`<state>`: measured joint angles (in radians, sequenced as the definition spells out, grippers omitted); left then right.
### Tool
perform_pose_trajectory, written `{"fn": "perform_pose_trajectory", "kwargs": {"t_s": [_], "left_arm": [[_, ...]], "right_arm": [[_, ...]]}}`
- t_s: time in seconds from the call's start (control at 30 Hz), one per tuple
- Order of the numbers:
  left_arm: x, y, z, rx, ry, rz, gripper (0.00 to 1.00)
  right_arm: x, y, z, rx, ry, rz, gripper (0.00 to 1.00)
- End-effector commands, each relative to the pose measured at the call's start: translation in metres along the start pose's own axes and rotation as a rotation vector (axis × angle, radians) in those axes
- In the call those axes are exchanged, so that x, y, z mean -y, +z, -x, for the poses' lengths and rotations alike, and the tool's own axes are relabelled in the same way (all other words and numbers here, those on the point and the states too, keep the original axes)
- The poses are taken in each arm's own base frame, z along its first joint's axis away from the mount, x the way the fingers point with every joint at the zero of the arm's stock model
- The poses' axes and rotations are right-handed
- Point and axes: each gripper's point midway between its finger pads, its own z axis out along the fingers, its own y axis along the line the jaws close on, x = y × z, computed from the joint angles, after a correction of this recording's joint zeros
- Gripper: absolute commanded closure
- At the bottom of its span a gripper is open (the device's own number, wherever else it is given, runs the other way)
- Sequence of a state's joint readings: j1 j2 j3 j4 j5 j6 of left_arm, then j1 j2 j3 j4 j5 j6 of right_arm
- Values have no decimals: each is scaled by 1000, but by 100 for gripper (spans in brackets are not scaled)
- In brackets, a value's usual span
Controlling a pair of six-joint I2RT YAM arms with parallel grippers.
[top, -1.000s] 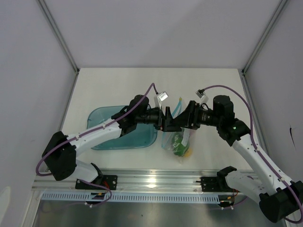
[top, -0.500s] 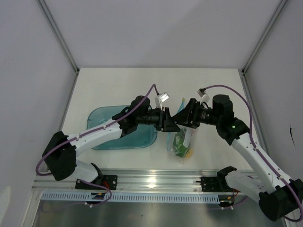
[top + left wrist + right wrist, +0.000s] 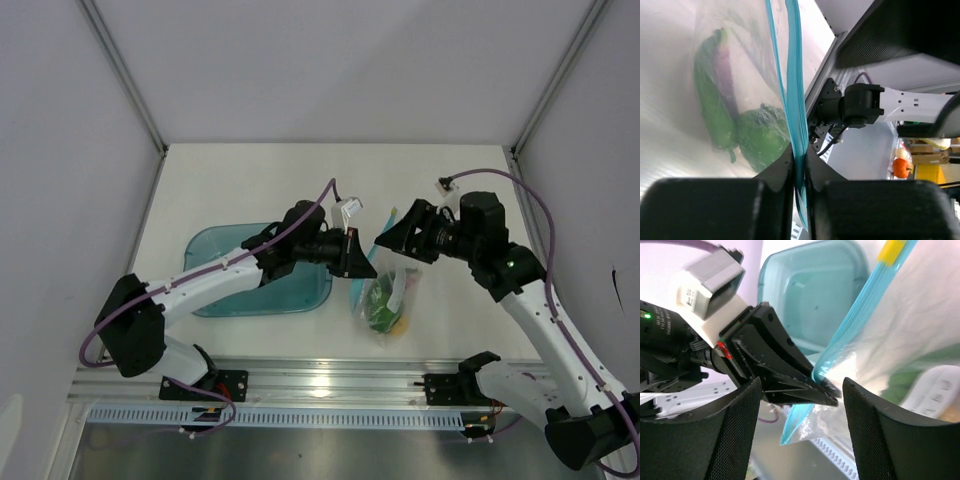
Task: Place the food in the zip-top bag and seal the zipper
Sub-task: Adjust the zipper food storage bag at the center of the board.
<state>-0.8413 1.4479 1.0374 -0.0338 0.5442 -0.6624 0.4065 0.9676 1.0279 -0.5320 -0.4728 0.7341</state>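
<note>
1. Since a second ago, the right pincer (image 3: 388,240) has backed away to the right of the bag (image 3: 385,300), while the left pincer (image 3: 360,266) has closed on the zipper (image 3: 794,75).
2. My left wrist camera shows what the overhead hides: both fingers pressed together, pinching the teal strip.
3. My right wrist camera shows its own fingers spread wide, gripping nothing, with the left pincer's tip between them and a yellow tab (image 3: 891,250) on the strip.
4. Overhead, the bag hangs from the left pincer, just right of it.
5. Inside the bag I see the green vegetable (image 3: 712,107), the pink-purple piece (image 3: 726,75) against it, and the yellow fruit (image 3: 398,322). The teal tray (image 3: 225,260) sits left, under the left arm.
</note>
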Motion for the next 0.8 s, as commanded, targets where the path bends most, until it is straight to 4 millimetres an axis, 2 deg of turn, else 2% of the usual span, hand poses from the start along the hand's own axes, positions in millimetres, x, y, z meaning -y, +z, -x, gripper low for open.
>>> {"fn": "perform_pose_trajectory", "kwargs": {"t_s": [0.0, 0.03, 0.07, 0.13, 0.2, 0.3, 0.33, 0.5, 0.53, 0.63, 0.77], "left_arm": [[9, -4, 16, 27, 83, 13, 92], [12, -7, 19, 33, 110, 5, 99], [15, -8, 22, 37, 126, -3, 99], [19, -12, 22, 28, 171, -36, 99], [32, -15, 18, -15, 239, -123, 100], [38, -16, 15, -80, 317, -193, 100], [46, -19, 10, -116, 329, -258, 99], [64, -40, 0, -168, 367, -406, 99], [67, -45, -1, -174, 370, -423, 99], [89, -68, -9, -213, 396, -544, 99], [97, -90, -20, -234, 419, -571, 99]], "right_arm": [[10, -25, 22, 64, -122, -133, 32], [14, -29, 24, 63, -134, -159, 32], [19, -36, 34, 92, -144, -194, 32], [32, -47, 34, 88, -192, -253, 32], [41, -56, 37, 86, -251, -280, 32], [46, -56, 29, 38, -307, -248, 32], [48, -56, 26, 20, -351, -231, 32], [27, -63, 13, 53, -438, -86, 33], [22, -63, 4, 31, -452, -33, 33], [5, -71, -5, 36, -512, 54, 33], [-18, -80, -18, 22, -604, 168, 32]]}}
